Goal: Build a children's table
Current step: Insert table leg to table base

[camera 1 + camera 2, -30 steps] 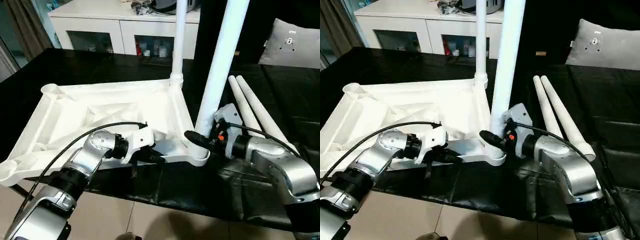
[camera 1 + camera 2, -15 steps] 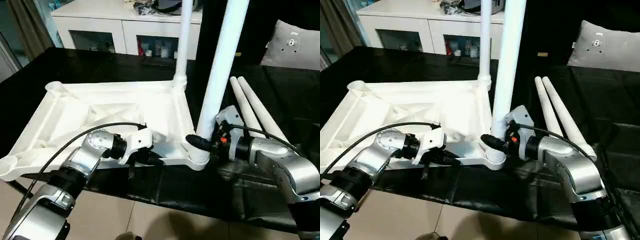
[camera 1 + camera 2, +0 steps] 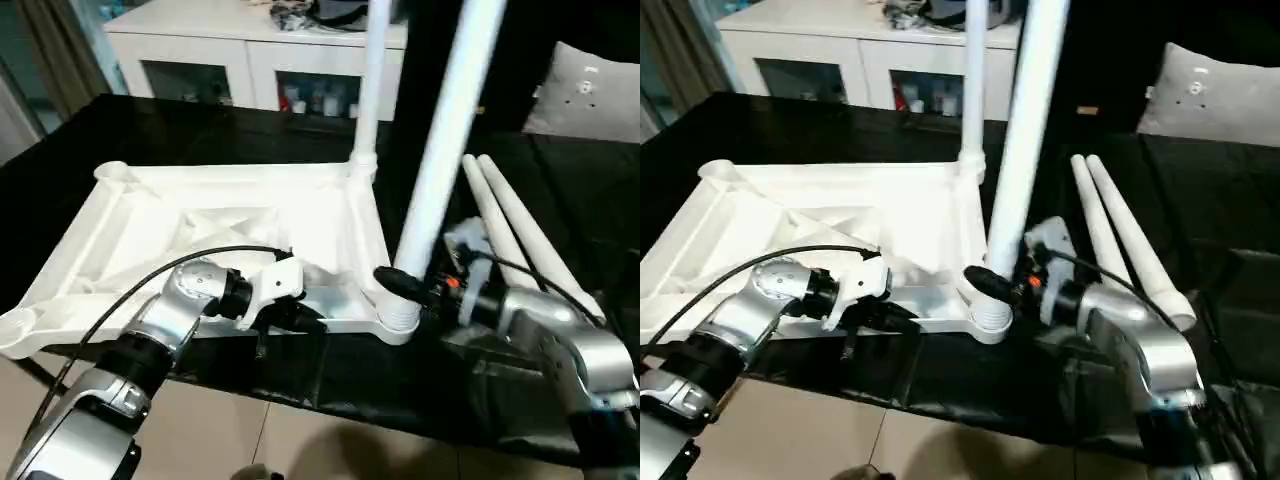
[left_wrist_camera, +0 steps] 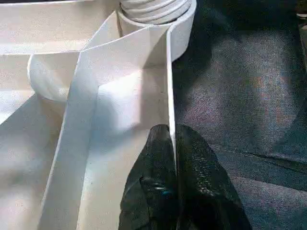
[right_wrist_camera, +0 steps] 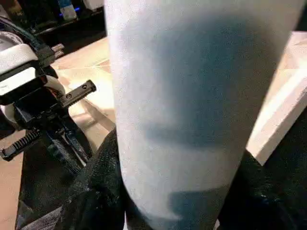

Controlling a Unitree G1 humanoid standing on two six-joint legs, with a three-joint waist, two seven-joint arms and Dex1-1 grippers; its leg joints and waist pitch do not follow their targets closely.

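Black sheeting covers the large work surface (image 3: 150, 130), with a white glass-doored cabinet (image 3: 250, 60) behind it and a grey cushion (image 3: 590, 90) at the far right corner. Children's table top (image 3: 200, 225): white plastic, lying upside down on the work surface with its ribbed underside facing up, its near edge at the surface's front edge. Far leg (image 3: 372, 80): standing upright in the corner socket of the top farthest from the robot on its right side. Near leg (image 3: 450, 140): rising from the near right corner socket (image 3: 400, 318) of the top, leaning slightly to the right. Spare legs (image 3: 520, 225): two tapered white legs lying side by side on the work surface just right of the top, touching each other along their length. Left gripper (image 4: 172, 158): at the near edge of the top, left of the near right socket, its two black fingers (image 4: 153, 153) pressed together on the thin upright rim of the top. Right gripper (image 3: 995, 285): at the base of the near leg, just above the socket, its black fingers (image 5: 100, 177) clamped on either side of the leg
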